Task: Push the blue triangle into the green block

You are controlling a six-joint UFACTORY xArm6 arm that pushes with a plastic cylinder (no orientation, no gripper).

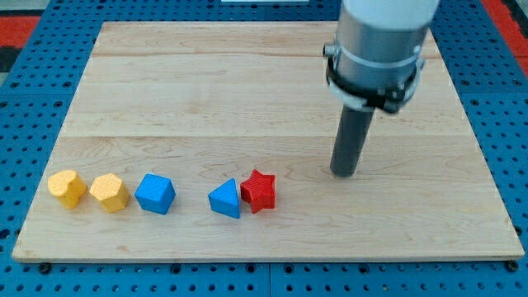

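Five blocks are seen in a loose row near the board's [247,82] bottom edge. From the view's left: a yellow block [66,188], a second yellow block [110,192], a blue block [155,194] of faceted shape, then the blue triangle [224,200] touching a red star [259,190] on its right. My tip [344,173] is planted on the wood to the right of the red star, apart from it (no fingers are fitted, only a rod).

A pale wooden worktop [247,91] is seen. Along its bottom edge, from the view's left, are set two yellow blocks [67,188] [110,192], a blue block [155,194], then a blue triangle [224,200] touching a red star [258,190].
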